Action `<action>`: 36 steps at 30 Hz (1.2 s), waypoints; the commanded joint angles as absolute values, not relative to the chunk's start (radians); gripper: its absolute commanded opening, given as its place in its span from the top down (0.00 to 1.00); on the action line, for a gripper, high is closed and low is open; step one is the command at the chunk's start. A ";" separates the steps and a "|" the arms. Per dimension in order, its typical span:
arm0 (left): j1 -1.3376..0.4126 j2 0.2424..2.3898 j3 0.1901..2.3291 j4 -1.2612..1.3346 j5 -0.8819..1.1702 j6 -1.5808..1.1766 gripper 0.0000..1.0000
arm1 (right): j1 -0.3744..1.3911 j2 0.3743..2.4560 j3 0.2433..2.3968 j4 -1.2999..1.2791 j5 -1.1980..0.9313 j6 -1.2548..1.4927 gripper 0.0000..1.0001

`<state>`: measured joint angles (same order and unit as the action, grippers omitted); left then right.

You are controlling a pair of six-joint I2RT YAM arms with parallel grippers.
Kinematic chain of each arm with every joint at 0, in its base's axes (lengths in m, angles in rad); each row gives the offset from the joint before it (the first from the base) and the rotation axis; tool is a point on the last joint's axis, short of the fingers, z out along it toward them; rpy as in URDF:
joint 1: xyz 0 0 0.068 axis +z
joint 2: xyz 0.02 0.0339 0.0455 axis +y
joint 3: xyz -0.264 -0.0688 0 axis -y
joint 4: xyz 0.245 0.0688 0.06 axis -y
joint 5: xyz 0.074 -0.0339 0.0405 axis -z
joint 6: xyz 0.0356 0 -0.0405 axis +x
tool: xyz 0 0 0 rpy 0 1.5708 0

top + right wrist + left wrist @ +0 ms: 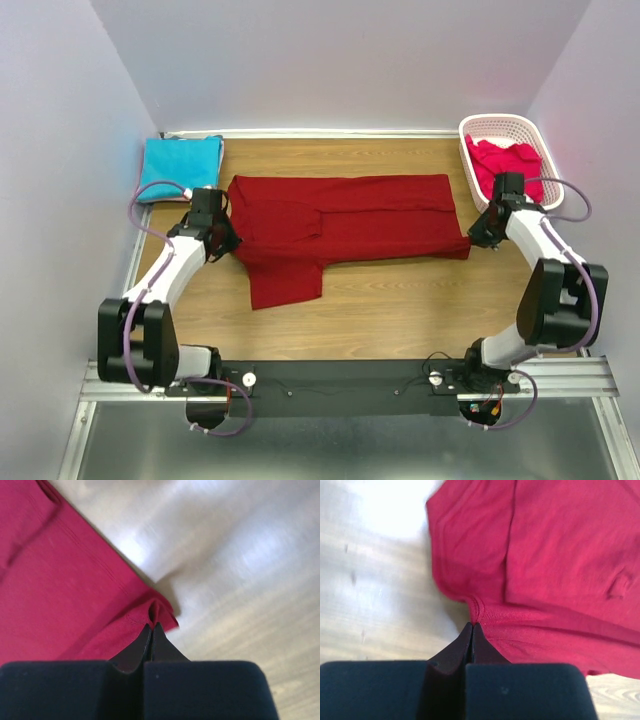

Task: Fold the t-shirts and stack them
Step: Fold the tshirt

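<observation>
Left gripper (471, 626): you see it closed tight on the left edge of the dark red shirt (350, 215).
Right gripper (152, 626): closed, pinching its right corner.
Shirt place: partly folded on the table (400, 300), its near edge held up.

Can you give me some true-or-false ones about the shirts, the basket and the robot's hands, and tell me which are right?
1. The dark red t-shirt lies partly folded on the table. True.
2. The turquoise t-shirt is inside the basket. False: it lies folded at the table's far left corner. The basket holds the pinkish-red t-shirt.
3. The left gripper and the right gripper each pinch an edge of the dark red t-shirt. True.
4. The basket stands beside the left arm. False: it stands at the far right corner, near the right arm.
</observation>
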<state>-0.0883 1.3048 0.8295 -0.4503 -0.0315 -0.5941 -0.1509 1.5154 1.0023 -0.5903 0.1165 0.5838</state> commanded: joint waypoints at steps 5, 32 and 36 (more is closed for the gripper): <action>-0.068 1.445 0.951 -0.413 -0.040 -0.525 1.00 | -0.160 1.651 1.163 -0.535 0.083 0.557 0.99; -0.058 1.631 1.005 -0.347 -0.117 -0.535 1.00 | -0.094 1.848 1.290 -0.495 0.175 0.489 0.99; -0.057 1.628 1.015 -0.350 -0.117 -0.538 1.00 | -0.094 1.874 1.292 -0.486 0.198 0.491 0.99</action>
<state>-0.0708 1.6234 0.9844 -0.3637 -0.0628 -0.5423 -0.0917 1.8381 1.2652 -0.5152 0.1165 0.4973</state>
